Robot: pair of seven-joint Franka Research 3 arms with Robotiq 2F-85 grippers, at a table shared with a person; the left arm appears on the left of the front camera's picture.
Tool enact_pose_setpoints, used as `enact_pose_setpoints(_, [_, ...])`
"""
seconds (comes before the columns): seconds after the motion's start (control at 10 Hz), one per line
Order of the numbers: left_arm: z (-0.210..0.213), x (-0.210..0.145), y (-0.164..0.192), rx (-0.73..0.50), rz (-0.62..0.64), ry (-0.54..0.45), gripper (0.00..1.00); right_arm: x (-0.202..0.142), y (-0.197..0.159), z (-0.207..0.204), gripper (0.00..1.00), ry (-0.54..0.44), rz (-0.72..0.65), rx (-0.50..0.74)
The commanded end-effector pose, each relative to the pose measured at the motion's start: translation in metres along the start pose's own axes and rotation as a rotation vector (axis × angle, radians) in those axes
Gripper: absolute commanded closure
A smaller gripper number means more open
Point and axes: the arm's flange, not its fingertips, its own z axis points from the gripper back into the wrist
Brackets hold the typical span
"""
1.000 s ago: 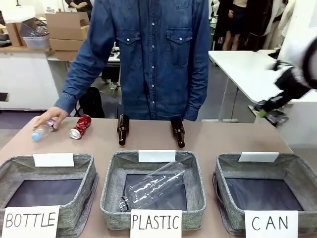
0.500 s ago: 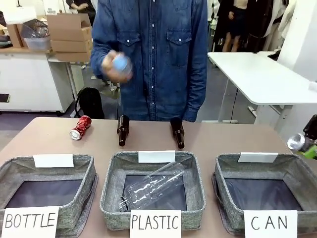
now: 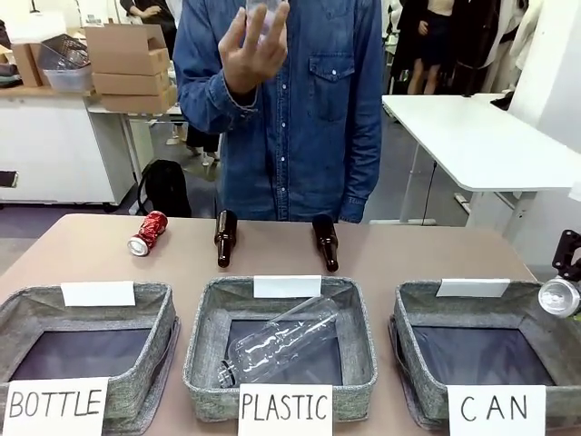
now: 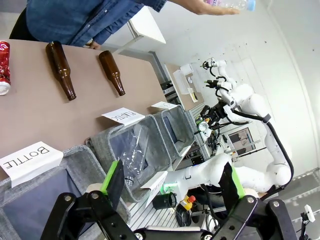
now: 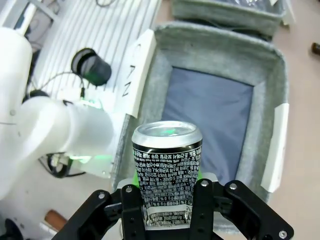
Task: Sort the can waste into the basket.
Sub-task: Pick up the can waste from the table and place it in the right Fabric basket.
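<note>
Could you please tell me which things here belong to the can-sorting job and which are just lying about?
Belongs to the job: red can, dark can in the right jaws, CAN basket.

Just lying about: two brown bottles, PLASTIC basket with its clear bottle, BOTTLE basket, plastic bottle in the person's hand.

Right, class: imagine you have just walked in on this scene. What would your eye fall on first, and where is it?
First, the dark printed can clamped in the right tool, by the right rim of the grey basket signed CAN. Next, the person's hand raised high at the far side, holding a clear bottle. Then the dented red can lying at the far left of the table.
</note>
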Motion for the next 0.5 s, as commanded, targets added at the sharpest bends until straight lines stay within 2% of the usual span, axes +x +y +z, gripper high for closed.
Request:
enact_pose_setpoints(0.0, [-0.0022, 0.0011, -0.0016, -0.018, -0.020, -0.012, 0.00, -0.0087, 0.0027, -0.0034, 0.72, -0.007, 0.026, -0.003])
enact_pose_setpoints(0.3, [-0.0022, 0.0011, -0.0016, -0.018, -0.020, -0.012, 0.00, -0.0070, 0.0056, -0.0023, 0.72, -0.038, 0.020, -0.037])
enact_pose_setpoints(0.4, [-0.0022, 0.0011, -0.0016, -0.018, -0.020, -0.012, 0.00, -0.0097, 0.0075, -0.0006, 0.33, -0.086, 0.046, -0.067])
